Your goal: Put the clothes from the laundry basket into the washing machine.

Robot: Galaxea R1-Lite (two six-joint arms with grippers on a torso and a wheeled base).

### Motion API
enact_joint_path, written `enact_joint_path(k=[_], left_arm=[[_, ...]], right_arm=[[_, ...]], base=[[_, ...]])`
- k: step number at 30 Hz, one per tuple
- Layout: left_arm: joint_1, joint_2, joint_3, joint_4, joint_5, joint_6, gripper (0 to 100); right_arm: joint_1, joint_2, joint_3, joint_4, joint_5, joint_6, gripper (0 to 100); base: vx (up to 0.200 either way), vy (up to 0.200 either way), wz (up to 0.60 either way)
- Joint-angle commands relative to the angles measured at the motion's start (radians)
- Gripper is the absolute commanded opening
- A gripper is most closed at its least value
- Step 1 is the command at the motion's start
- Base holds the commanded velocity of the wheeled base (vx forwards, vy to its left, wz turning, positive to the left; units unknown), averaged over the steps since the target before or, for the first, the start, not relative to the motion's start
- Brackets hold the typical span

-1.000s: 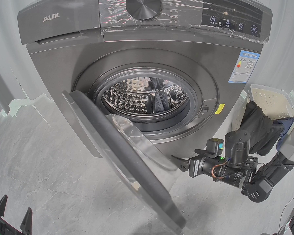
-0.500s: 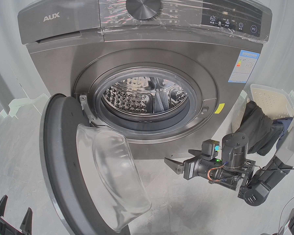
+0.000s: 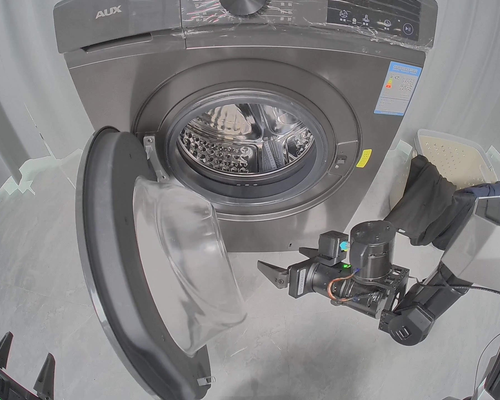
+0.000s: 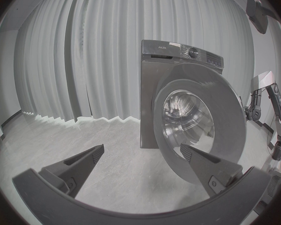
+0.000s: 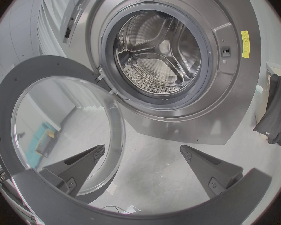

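Washing machine (image 3: 294, 79) door (image 3: 103, 223) stands wide open, drum free for loading. My right gripper (image 5: 142, 147), spread apart and empty, hangs low over the floor before it; dark clothes (image 3: 425, 201) drape the laundry basket (image 3: 455, 159) rim beside the machine. Left gripper (image 4: 142, 147) apart, idle.

Dark grey washing machine (image 3: 122, 90), its drum (image 3: 216, 148) shiny silver and dotted with holes, its door (image 3: 103, 223) dark grey around clear glass; cream laundry basket (image 3: 455, 156) speckled with small holes; black clothes (image 3: 428, 204); pale grey marbled floor (image 3: 39, 284); light grey pleated curtain (image 3: 16, 84).
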Motion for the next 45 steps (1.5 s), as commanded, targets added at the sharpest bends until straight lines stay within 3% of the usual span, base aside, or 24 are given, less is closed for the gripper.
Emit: enact_joint_path(k=[1,10,13,17,33,39,45], left_arm=[[0.001,-0.017,0.016,0.0,0.0,-0.001,100],[0.001,-0.017,0.016,-0.001,0.0,-0.001,100],[0.001,-0.017,0.016,-0.001,0.0,-0.001,100],[0.001,-0.017,0.016,0.0,0.0,-0.001,100],[0.001,-0.017,0.016,0.0,0.0,-0.001,100],[0.001,-0.017,0.016,0.0,0.0,-0.001,100],[0.001,-0.017,0.016,0.0,0.0,-0.001,100]], right_arm=[[0.032,0.034,-0.034,0.001,-0.001,0.0,100],[0.095,0.069,-0.046,-0.018,0.0,0.003,100],[0.122,0.069,-0.047,-0.018,-0.001,0.024,100],[0.115,0.066,-0.066,-0.018,-0.001,0.033,100],[0.109,0.183,-0.251,0.022,0.0,0.032,100],[0.175,0.239,-0.336,0.015,-0.01,0.033,100],[0.196,0.256,-0.373,0.002,-0.01,0.038,100]], base=[[0.0,0.0,0.0],[0.0,0.0,0.0],[0.0,0.0,0.0],[0.0,0.0,0.0],[0.0,0.0,0.0],[0.0,0.0,0.0],[0.0,0.0,0.0]])
